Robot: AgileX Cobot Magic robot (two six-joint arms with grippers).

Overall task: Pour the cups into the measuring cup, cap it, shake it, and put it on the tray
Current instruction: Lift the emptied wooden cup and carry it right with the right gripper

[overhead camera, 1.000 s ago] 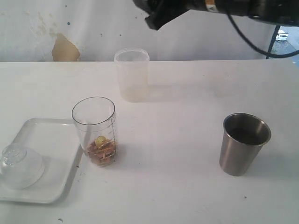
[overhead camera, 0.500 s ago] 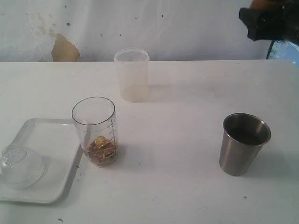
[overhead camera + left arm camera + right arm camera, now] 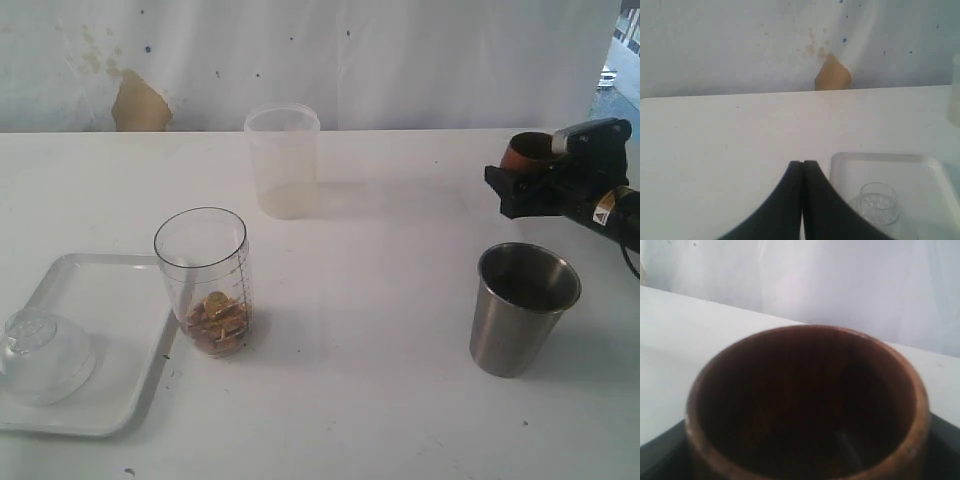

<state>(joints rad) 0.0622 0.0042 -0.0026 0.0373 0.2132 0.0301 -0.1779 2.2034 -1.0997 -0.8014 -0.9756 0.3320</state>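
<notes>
Right gripper (image 3: 530, 183) is clamped on the wooden cup (image 3: 526, 152), upright and low over the table at far right, behind the steel cup (image 3: 522, 308). The bowl looks empty, so probably it's being parked clear of the pour path. Measuring cup (image 3: 205, 280) stands near left, just beside the tray (image 3: 110, 290), uncapped, brown bits inside. The lid (image 3: 42, 355) lies on the tray. Left gripper (image 3: 802, 172) is closed on nothing, by the tray.
</notes>
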